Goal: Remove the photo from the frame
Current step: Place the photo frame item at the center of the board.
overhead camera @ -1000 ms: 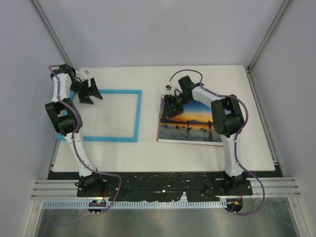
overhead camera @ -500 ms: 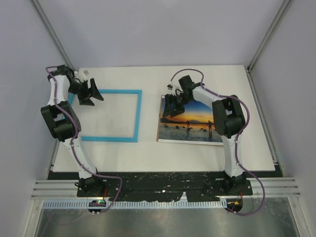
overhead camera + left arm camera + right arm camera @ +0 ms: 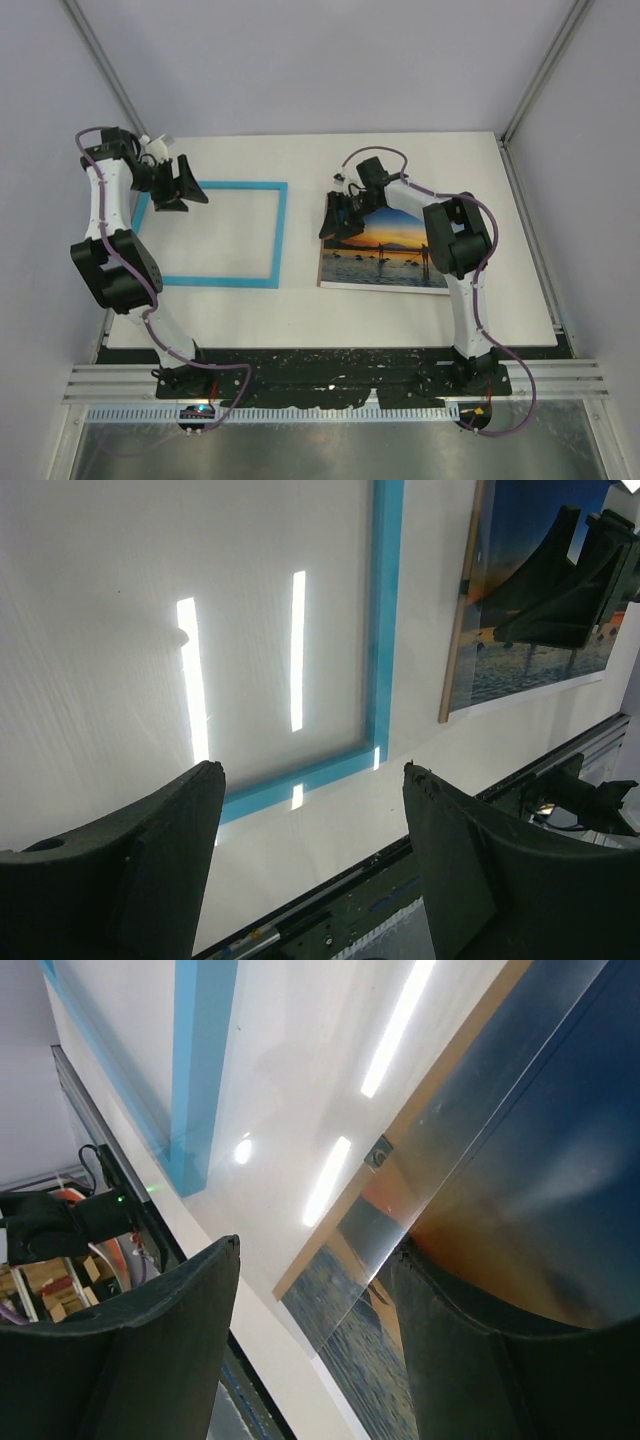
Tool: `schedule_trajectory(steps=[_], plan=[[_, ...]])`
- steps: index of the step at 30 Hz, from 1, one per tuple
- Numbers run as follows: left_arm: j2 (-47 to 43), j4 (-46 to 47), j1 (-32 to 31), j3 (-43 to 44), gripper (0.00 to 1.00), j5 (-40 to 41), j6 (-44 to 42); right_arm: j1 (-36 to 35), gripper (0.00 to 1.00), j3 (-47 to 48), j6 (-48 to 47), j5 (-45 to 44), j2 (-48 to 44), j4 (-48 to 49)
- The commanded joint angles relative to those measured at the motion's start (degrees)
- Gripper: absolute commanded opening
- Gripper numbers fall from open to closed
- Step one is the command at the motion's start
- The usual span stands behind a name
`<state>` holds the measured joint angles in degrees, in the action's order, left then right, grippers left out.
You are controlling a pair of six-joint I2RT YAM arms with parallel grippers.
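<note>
White table (image 3: 300, 300): thin light-blue rectangular frame (image 3: 281, 235) lies flat on the left, only tabletop showing through it. The flat sunset print (image 3: 390, 260) sits well apart to the right, face up on a plain brown backing board (image 3: 450, 1085). Nothing looks extracted yet, so I'd call this the approach/grasp step. Left gripper (image 3: 190, 198) hovers at the frame's far-left corner, jaws apart, holding nothing. Right gripper (image 3: 336, 230) is low over the print's far-left corner, jaws apart, no grip visible. Next: close the right gripper at that corner.
</note>
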<state>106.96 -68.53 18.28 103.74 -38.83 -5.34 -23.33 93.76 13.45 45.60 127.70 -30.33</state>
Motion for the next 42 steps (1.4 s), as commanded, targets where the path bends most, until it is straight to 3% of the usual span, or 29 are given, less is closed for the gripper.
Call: schedule_trajectory(steps=[1,17,42], plan=[[-4.03,0.85,0.44,-2.31,0.76,-1.69,-1.86,-0.66,0.67,-2.35,5.08,3.34,0.71,4.83],[-10.01,0.59,1.23,-7.41,0.77,-1.6,-3.36,-3.38,0.67,-0.86,14.85,5.37,3.61,15.47],[-11.86,0.24,2.55,-10.67,0.76,-2.57,-4.24,-11.56,0.67,17.94,14.77,-0.86,12.83,8.98]])
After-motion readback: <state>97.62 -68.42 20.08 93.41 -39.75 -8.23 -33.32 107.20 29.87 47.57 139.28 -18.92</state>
